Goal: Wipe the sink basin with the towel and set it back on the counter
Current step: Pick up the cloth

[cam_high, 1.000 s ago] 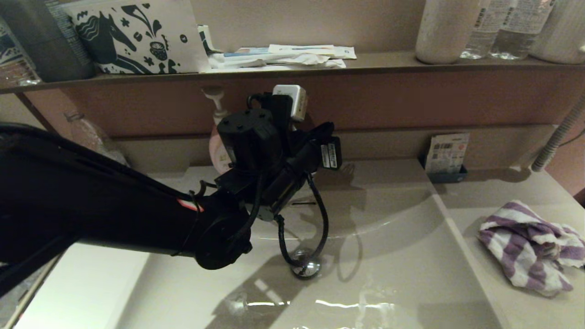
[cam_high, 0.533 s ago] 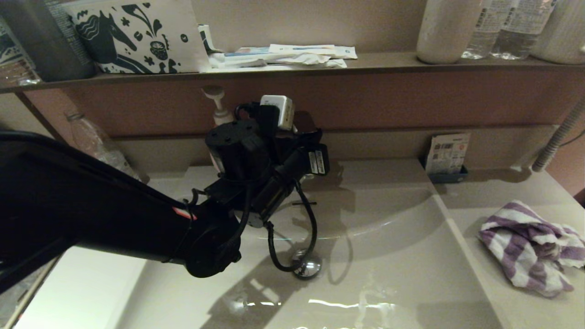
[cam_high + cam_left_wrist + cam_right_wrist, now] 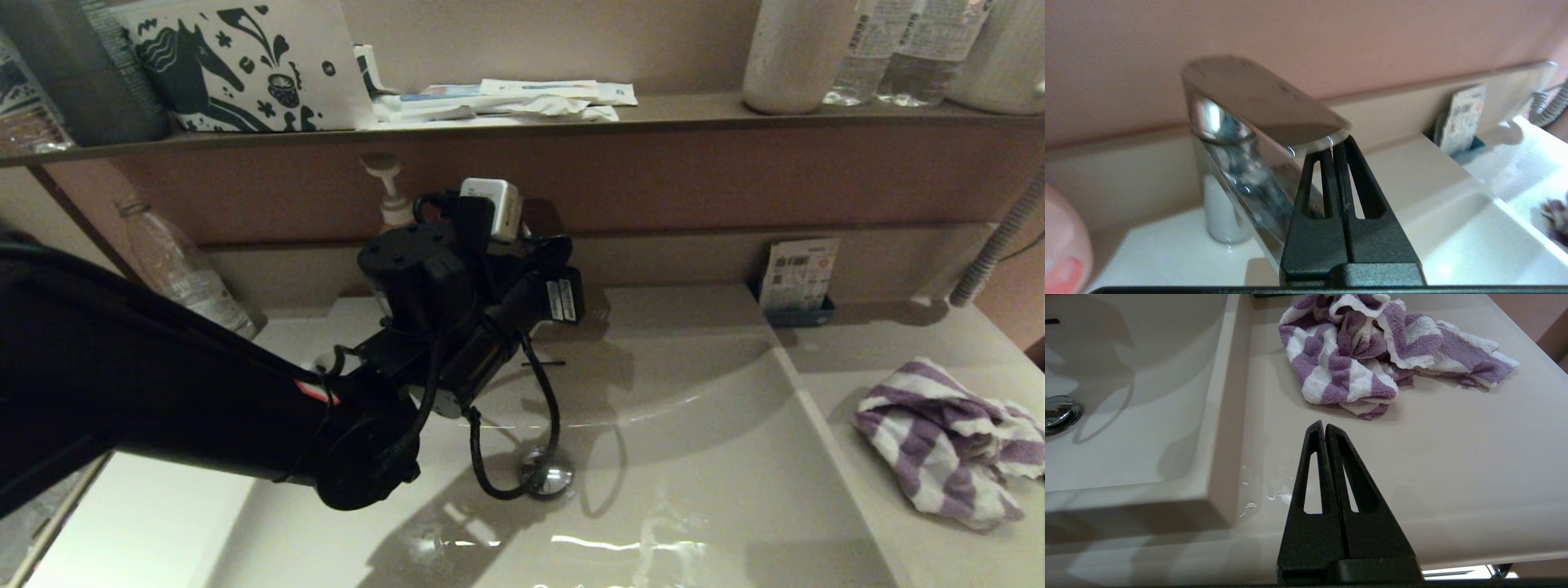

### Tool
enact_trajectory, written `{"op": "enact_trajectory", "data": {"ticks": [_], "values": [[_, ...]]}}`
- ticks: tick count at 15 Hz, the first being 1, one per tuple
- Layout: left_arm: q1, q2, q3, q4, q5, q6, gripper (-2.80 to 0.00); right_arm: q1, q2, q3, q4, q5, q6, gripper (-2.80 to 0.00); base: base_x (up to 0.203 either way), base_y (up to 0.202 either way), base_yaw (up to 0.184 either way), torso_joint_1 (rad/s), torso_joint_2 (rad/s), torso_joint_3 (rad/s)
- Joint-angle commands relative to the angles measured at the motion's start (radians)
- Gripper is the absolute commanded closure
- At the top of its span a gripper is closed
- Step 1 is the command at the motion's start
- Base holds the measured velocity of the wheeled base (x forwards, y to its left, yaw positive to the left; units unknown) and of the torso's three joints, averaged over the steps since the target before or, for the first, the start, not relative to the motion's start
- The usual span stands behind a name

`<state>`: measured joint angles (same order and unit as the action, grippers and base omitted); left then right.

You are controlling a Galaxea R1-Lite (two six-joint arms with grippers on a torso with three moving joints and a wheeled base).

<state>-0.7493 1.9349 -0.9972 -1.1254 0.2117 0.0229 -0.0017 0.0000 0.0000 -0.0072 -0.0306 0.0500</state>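
Left hand (image 3: 1333,149), fingers pressed together and empty, sits under the faucet (image 3: 1257,122) lever tip; right hand (image 3: 1324,426), likewise closed, should open before reaching the towel (image 3: 1372,355) bunched near the table (image 3: 1453,457) right edge, beside the sink basin (image 3: 694,474).

- A chrome faucet (image 3: 1257,134) stood behind the basin.
- A plastic bottle (image 3: 184,273) stood at the left.
- Paper packets (image 3: 522,96) lay on the brown shelf (image 3: 694,114).
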Motion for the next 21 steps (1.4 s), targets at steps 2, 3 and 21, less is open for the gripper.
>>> {"op": "enact_trajectory", "data": {"ticks": [2,3,21], "values": [[-0.035,-0.001,0.007,-0.026,0.004,0.002,0.0,0.0,0.0,0.0,0.0,0.0,0.001,0.0,0.0,0.0,0.0,0.0,0.0,0.0],[-0.039,-0.001,-0.012,-0.025,0.005,0.002,0.0,0.0,0.0,0.0,0.0,0.0,0.001,0.0,0.0,0.0,0.0,0.0,0.0,0.0],[0.039,0.007,-0.06,-0.024,-0.006,0.002,0.0,0.0,0.0,0.0,0.0,0.0,0.001,0.0,0.0,0.0,0.0,0.0,0.0,0.0]]}}
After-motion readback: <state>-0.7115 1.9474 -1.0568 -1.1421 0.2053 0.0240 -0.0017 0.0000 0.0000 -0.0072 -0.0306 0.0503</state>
